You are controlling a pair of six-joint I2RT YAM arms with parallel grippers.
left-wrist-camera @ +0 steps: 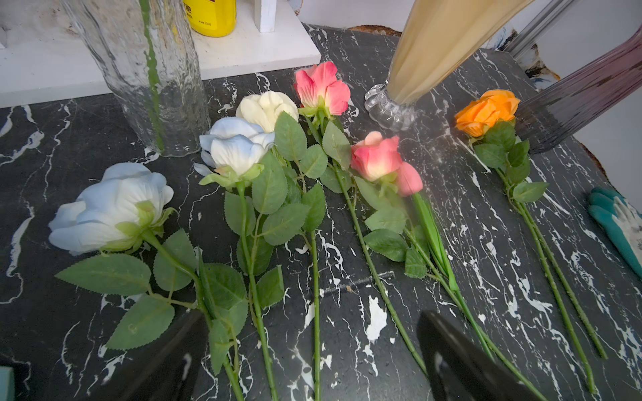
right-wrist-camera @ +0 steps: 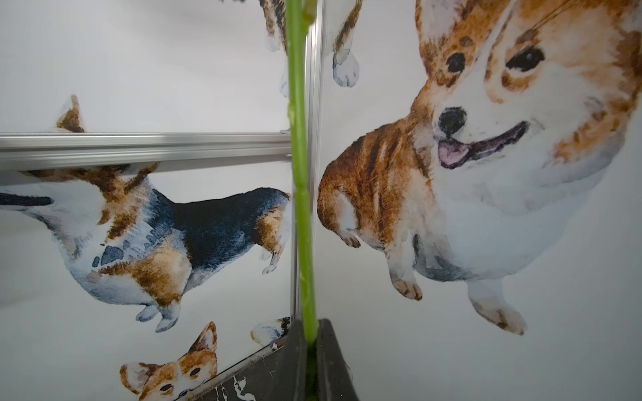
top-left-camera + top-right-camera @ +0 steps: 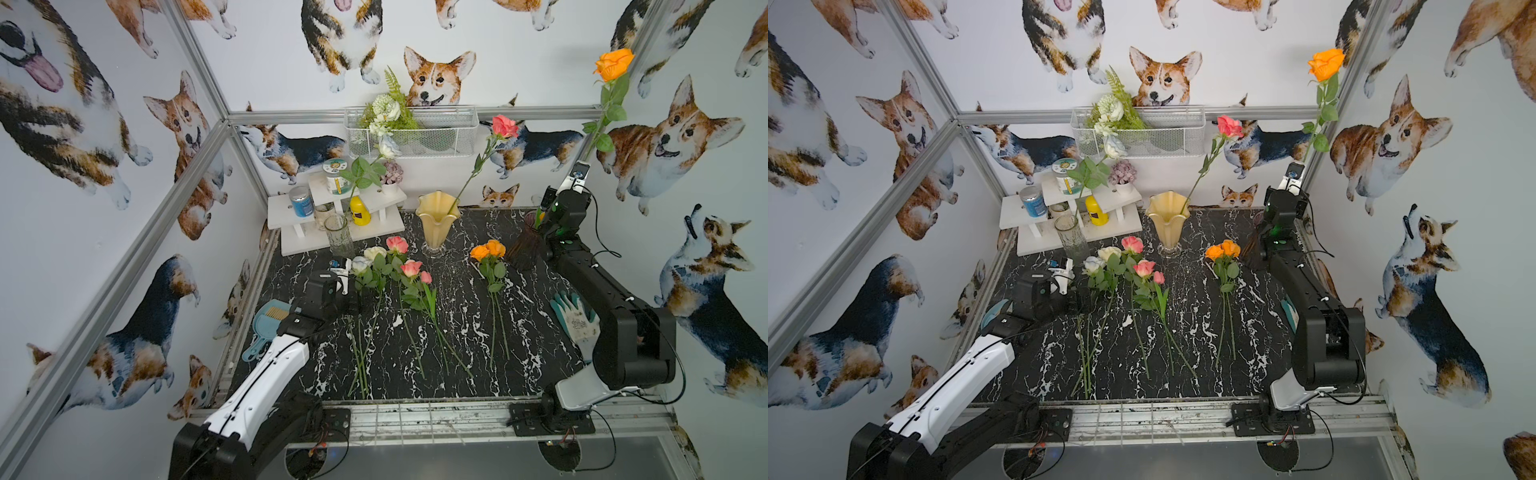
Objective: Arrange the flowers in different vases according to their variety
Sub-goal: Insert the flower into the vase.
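**Orange rose poised over the corner vase, left jaws wide over the white stems**

Toward the left edge of the surface (image 3: 536, 332), the left jaws stood wide apart and empty, low over the stems of the three white roses (image 1: 239, 145) lying there. Several stems and leaves crossed between the jaws, so a closing grip could well take more than one or drag a neighbour askew.

Beside them lay the pink flowers (image 1: 375, 156), two roses and a bud. Further toward the right edge lay two orange roses (image 3: 488, 249). All had their stems pointing to the near edge.

Along the far edge, the clear vase (image 3: 338, 237) held one white rose (image 3: 388, 145), and the cream vase (image 3: 436, 220) held one leaning pink rose (image 3: 505, 126).

In the far right corner, the right jaws were clamped on the stem (image 2: 300, 208) of an orange rose (image 3: 615, 64), its head high above the purple vase (image 3: 524, 249). The right arm (image 3: 582, 270) hid the stem's lower end, so whether it was inside the vase could not be told.

The stem's end could catch the rim, or the arm close beside the vase could nudge and tip it. Let go too early, the top-heavy rose might topple out.
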